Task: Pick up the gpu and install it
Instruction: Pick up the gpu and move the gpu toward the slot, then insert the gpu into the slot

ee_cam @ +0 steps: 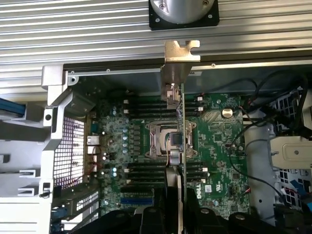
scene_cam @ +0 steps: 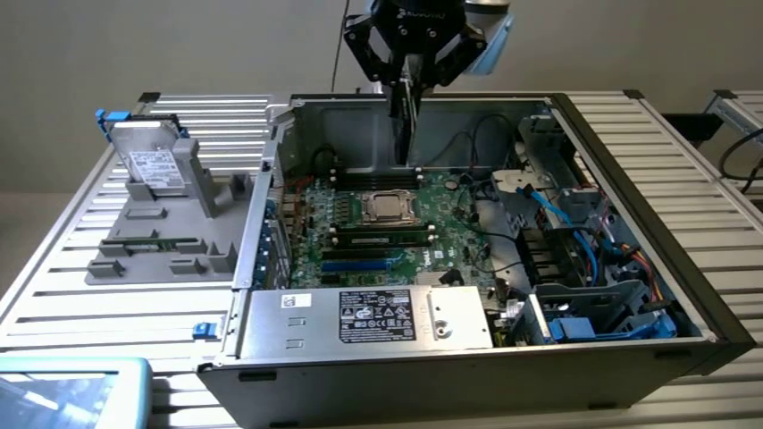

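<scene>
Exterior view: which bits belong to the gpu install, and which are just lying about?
Job in hand:
- gpu, held on edge in the gripper
- motherboard, directly below the card
- open computer case

Lying about:
- silver drive with a white label, propped up outside the case
- grey fixture under it, at the exterior view's left

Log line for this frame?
gripper: shut on gpu | gpu: hanging vertically over motherboard | case: open

The thin dark gpu [scene_cam: 406,125] hangs vertically, clamped in the gripper [scene_cam: 408,71], above the motherboard [scene_cam: 313,234].
</scene>
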`<action>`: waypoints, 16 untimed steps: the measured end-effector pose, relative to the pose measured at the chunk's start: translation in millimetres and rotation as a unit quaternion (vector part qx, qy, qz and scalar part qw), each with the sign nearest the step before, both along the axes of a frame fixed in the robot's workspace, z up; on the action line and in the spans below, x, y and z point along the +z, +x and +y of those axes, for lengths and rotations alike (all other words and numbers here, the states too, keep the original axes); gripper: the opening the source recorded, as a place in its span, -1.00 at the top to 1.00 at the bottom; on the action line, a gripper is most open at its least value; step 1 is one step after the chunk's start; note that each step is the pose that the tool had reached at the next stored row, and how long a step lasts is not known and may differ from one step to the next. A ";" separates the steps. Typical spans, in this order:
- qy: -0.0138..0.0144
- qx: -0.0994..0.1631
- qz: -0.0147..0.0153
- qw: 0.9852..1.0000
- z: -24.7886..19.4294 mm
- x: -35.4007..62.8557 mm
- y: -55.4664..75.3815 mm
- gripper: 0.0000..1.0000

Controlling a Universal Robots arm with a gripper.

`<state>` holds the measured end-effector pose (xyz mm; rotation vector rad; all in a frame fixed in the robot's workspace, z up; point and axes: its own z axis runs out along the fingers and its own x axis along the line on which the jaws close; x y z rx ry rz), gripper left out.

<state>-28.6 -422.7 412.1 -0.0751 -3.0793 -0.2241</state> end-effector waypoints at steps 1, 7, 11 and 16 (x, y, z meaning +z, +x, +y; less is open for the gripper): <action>0.000 0.000 0.000 1.000 -0.3 -0.1 2.1 0.44; 0.001 0.000 0.000 1.000 -1.4 -1.6 10.4 0.44; 0.001 0.000 0.000 1.000 -1.4 -1.7 10.4 0.44; 0.001 0.000 0.000 1.000 -1.4 -1.7 10.4 0.44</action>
